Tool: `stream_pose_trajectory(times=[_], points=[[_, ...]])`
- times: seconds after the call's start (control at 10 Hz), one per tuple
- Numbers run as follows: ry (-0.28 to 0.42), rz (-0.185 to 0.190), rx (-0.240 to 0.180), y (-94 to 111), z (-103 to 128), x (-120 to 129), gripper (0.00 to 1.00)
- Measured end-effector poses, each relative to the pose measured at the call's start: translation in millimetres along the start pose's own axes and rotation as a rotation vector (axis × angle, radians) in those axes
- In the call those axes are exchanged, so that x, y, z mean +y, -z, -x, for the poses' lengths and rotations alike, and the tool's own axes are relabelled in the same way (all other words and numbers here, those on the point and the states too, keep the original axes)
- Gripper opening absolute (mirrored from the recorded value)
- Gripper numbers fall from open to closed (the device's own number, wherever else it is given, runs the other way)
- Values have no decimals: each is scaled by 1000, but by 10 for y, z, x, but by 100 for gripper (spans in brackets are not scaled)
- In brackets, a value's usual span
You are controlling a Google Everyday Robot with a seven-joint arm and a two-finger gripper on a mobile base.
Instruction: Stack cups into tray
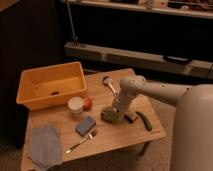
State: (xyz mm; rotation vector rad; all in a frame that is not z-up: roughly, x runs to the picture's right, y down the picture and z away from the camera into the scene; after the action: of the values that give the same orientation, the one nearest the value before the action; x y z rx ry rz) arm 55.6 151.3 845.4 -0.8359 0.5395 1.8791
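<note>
The robot's gripper (112,111) is squeezed shut on the small olive-green cup (108,116) on the wooden table (117,136). Next it probably must lift this cup and carry it past the white round cup (76,105) to the big yellow-orange plastic tray (44,99).

Views: a single camera view.
Vantage: high above the wooden table (125,137), off its near right corner, close behind the robot's pale body (195,130), which fills the lower right of the view.
Facing: downward and slantwise across the table toward its far left, where the yellow-orange tray (30,97) sits. A dark wall and a long ledge (135,52) lie beyond the table's far edge.
Nearness: middling. The whole tabletop fits in view, with floor showing past its near edge.
Arm in view: the arm (150,90) reaches from the body over the table's right half.
Gripper: the gripper (111,113) is lowered near the table's middle, closed on the olive-green cup (107,116).
Mount: cannot tell.
</note>
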Motion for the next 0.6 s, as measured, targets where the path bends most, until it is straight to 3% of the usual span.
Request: stream_pose_trajectory(times=[0.3, 0.4, 0.6], points=[[-2, -3, 2, 8, -2, -28, 31], [-6, 19, 8, -2, -11, -62, 31], [-14, 166, 20, -1, -28, -142, 31]])
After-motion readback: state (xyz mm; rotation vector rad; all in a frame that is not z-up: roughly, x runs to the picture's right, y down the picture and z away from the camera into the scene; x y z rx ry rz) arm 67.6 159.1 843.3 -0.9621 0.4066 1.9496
